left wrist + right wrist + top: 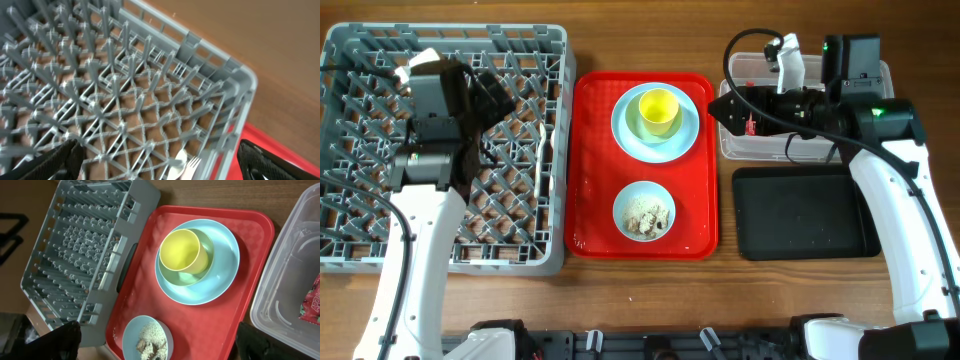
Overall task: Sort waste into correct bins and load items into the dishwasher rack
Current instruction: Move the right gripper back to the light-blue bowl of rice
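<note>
My left gripper (496,101) hangs open over the grey dishwasher rack (556,150). In the left wrist view its jaws (160,161) stand wide apart above the lattice, where a white spoon and fork (183,165) lie near the rack's corner. My right gripper (726,108) is open beside the clear tub (752,148), which holds a red wrapper (312,302). On the red tray, a yellow cup (658,110) stands in a green bowl on the pale blue plate (630,136). A small blue bowl (644,190) holds beige food scraps (647,216). In the right wrist view that bowl shows between the open jaws (160,342).
The flat red serving tray (592,150) lies between the rack and the bins. A shallow black tray (805,212) sits in front of the clear tub. Bare wooden table shows along the front edge and at the back.
</note>
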Available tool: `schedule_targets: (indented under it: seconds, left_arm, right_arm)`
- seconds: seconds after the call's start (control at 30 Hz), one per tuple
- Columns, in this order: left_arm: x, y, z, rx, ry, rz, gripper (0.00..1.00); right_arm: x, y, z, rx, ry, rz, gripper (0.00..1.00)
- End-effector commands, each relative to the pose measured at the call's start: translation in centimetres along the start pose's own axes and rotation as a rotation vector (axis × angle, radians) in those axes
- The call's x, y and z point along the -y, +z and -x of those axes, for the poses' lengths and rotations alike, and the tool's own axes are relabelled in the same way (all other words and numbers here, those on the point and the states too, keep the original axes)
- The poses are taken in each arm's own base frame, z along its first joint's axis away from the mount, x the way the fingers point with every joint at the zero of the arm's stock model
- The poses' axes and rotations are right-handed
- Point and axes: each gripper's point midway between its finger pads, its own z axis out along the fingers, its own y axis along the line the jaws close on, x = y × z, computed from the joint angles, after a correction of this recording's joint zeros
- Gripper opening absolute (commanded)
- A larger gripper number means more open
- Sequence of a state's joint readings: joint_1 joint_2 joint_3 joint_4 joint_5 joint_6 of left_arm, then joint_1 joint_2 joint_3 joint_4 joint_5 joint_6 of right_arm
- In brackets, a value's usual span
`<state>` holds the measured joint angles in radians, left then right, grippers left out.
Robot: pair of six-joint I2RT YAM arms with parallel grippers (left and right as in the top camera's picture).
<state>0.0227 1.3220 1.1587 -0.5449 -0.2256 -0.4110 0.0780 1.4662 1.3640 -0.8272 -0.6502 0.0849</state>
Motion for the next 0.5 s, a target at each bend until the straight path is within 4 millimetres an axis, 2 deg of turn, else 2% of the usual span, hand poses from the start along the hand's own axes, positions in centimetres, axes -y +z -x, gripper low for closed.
schedule_targets:
  seconds: [0.0, 0.47]
  left_arm:
    - [0.09, -0.45, 0.87, 0.021, -0.025, -0.007, 1.00]
    - [0.52, -0.43, 0.26, -0.009, -0.022, -0.034, 1.00]
  right_arm:
    - [-0.22, 0.35, -0.12, -0.011, 0.008, 0.022, 1.00]
    - [-0.22, 0.35, -0.12, -0.011, 0.009, 0.022, 1.00]
